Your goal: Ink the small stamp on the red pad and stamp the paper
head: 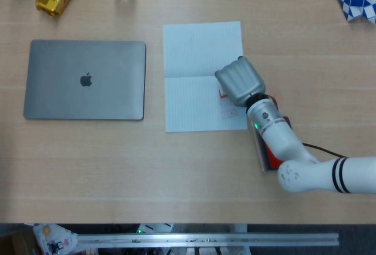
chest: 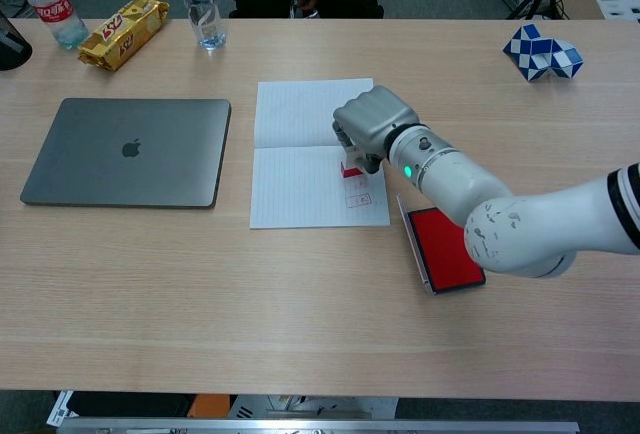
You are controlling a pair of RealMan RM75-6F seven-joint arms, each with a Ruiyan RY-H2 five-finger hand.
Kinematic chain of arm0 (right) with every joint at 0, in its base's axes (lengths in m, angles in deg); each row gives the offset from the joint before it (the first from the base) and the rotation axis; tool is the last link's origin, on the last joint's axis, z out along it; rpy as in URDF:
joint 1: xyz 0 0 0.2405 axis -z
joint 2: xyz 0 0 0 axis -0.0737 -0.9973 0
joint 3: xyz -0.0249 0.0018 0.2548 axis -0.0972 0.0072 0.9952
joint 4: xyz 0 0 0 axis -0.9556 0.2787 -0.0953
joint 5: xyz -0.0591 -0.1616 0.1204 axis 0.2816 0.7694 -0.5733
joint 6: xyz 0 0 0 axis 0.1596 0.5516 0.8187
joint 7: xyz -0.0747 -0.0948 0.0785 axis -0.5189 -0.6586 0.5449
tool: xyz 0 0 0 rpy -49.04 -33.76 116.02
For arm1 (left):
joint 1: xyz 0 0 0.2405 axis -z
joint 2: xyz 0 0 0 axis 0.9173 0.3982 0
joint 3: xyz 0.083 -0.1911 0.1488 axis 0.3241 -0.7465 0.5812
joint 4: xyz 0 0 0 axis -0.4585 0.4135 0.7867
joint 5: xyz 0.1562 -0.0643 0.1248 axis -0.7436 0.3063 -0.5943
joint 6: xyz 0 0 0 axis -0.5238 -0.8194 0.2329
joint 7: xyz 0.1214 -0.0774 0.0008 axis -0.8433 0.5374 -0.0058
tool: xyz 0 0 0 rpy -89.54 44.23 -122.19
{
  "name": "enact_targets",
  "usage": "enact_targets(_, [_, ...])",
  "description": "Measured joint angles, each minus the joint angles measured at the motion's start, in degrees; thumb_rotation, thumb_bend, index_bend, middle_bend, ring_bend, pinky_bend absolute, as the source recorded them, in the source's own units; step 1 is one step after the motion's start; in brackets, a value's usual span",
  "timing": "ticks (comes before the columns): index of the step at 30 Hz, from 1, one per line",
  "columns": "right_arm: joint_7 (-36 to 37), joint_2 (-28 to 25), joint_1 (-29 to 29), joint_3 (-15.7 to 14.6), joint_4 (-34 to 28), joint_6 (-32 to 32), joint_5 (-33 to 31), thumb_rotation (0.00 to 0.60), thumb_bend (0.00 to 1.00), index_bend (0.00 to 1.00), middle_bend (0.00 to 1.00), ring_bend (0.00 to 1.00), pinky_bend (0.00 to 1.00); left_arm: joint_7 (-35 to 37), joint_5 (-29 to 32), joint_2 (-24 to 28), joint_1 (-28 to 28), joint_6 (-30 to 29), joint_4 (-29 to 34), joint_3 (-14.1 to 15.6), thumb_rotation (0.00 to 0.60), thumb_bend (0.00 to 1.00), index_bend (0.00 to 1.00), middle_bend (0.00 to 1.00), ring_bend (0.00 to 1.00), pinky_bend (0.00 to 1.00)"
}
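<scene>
small stamp (chest: 351,167) gripped beneath right robot hand (chest: 365,129), on paper (chest: 300,169)

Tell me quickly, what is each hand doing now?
Left hand: not in view.
Right hand: holding the small stamp down on the paper.

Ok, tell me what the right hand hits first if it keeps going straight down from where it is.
Probably the paper. The right hand holds the small stamp just over, or already on, the sheet, beside the existing red marks; depth is unclear.
</scene>
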Motion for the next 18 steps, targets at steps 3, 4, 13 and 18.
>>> enact_targets(3, [-0.1, 0.3, 0.1, 0.0, 0.3, 0.1, 0.0, 0.6, 0.37, 0.8, 0.7, 0.56, 0.43, 0.0, -0.1, 0.0, 0.0, -0.1, -0.1, 0.0, 0.6, 0.21, 0.08, 0.0, 0.01, 0.0])
enact_targets(4, [-0.1, 0.3, 0.1, 0.0, 0.3, 0.1, 0.1, 0.6, 0.37, 0.8, 0.7, 0.56, 0.43, 0.0, -0.1, 0.0, 0.0, -0.1, -0.1, 0.0, 0.6, 0.21, 0.08, 0.0, 0.01, 0.0])
enact_targets(13, [-0.4, 0.4, 0.5, -0.1, 0.9, 0.2, -0.2, 0.6, 0.37, 0.81, 0.7, 0.56, 0.43, 0.0, -0.1, 0.0, -0.1, -0.1, -0.1, 0.0, 0.6, 0.21, 0.08, 0.0, 0.01, 0.0])
enact_targets(18, [-0.5, 0.7, 0.5, 0.0, 1.3, 0.5, -0.2, 0.6, 0.37, 0.81, 0.7, 0.56, 0.43, 0.0, 0.0, -0.1, -0.1, 0.0, -0.1, 0.0, 0.6, 0.21, 0.07, 0.0, 0.01, 0.0])
